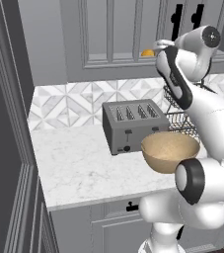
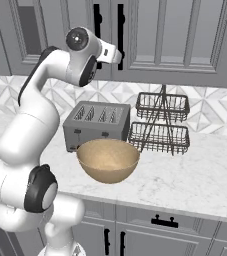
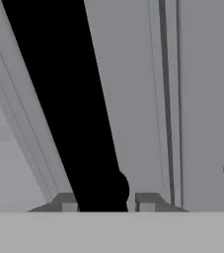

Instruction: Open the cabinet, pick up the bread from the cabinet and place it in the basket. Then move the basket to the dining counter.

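cabinet (image 2: 175,40): grey wall unit above the worktop, doors shut, two black bar handles side by side at the door seam
handle (image 3: 69,99): the left bar of the pair fills the hand view, running between the two fingertips down to its rounded lower end
gripper (image 3: 102,203): raised to the door seam, one fingertip on each side of the bar and close against it; they look closed on the handle, though real contact is hard to confirm
bread (image 1: 147,53): orange bun seen through the glass, on the bottom shelf just left of the hand
basket (image 2: 108,160): tan bowl at the worktop's front edge, just in front of the toaster, nothing in it
toaster (image 2: 97,124): grey, mid-worktop, behind the basket
rack (image 2: 161,122): black two-tier wire stand near the backsplash, right of the toaster
step: the first one, opening the cabinet; grip on the handle looks about made
next move: I judge it needs a pull outward along the door's arc, wide enough to leave reach to the bun
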Motion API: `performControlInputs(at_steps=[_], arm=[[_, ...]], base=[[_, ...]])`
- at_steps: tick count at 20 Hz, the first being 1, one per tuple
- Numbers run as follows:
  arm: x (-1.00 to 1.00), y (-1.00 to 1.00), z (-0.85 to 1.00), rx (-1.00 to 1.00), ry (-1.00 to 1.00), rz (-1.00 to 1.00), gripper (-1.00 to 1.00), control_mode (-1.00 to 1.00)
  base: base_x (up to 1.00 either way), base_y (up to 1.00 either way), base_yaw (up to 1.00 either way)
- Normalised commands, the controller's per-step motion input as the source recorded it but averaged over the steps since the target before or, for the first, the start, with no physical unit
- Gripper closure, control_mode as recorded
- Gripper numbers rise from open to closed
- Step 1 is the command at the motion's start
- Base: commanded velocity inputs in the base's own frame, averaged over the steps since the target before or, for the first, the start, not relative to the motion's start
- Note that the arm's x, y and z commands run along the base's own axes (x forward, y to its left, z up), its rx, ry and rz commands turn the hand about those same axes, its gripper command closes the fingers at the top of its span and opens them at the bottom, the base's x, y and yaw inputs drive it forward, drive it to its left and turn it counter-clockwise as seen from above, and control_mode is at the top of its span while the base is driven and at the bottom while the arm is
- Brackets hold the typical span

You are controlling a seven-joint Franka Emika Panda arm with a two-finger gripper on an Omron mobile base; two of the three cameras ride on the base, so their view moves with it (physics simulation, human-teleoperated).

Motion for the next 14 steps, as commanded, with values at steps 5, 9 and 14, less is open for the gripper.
performControlInputs(at_steps=[5, 9, 14], arm=[[-0.21, 0.44, -0.03, 0.00, 0.00, 0.13, 1.00, -1.00], [-0.92, 0.68, -0.01, 0.00, 0.00, 0.14, 1.00, -1.00], [-1.00, 0.93, 0.00, -0.03, 0.01, 0.13, 1.00, -1.00]], base=[[0.00, 0.00, 0.00], [0.00, 0.00, 0.00], [0.00, 0.00, 0.00]])
